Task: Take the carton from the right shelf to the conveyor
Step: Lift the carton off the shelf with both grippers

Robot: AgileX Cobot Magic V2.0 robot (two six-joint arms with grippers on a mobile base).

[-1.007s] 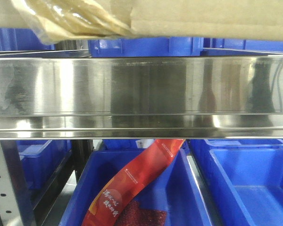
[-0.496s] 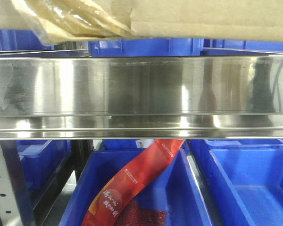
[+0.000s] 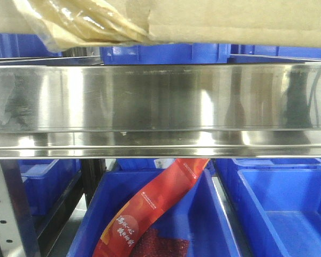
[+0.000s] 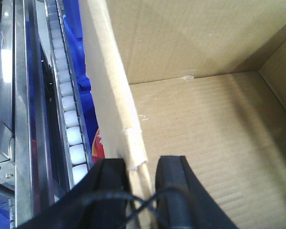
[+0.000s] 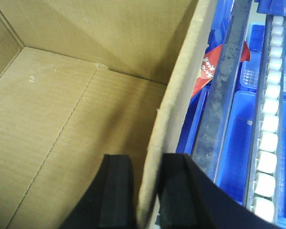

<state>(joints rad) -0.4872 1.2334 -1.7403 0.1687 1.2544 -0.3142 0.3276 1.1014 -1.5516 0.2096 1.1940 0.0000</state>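
The brown carton (image 3: 230, 21) is open-topped, and its underside fills the top edge of the front view above a steel rail (image 3: 160, 107). In the left wrist view my left gripper (image 4: 141, 162) is shut on the carton's (image 4: 205, 119) left wall, one finger outside and one inside. In the right wrist view my right gripper (image 5: 147, 160) is shut on the carton's (image 5: 62, 109) right wall in the same way. The carton's inside is empty. White conveyor rollers run beside it on the left (image 4: 69, 119) and on the right (image 5: 269, 124).
Blue plastic bins (image 3: 278, 209) stand below the steel rail; one holds a red packet (image 3: 155, 203). More blue bins (image 3: 166, 53) sit behind the carton. A perforated metal upright (image 3: 5, 209) is at the lower left. Crumpled tape (image 3: 80, 21) hangs from the carton's underside.
The carton's lower edge has come down slightly in the front view. The rail and the bins have not moved.
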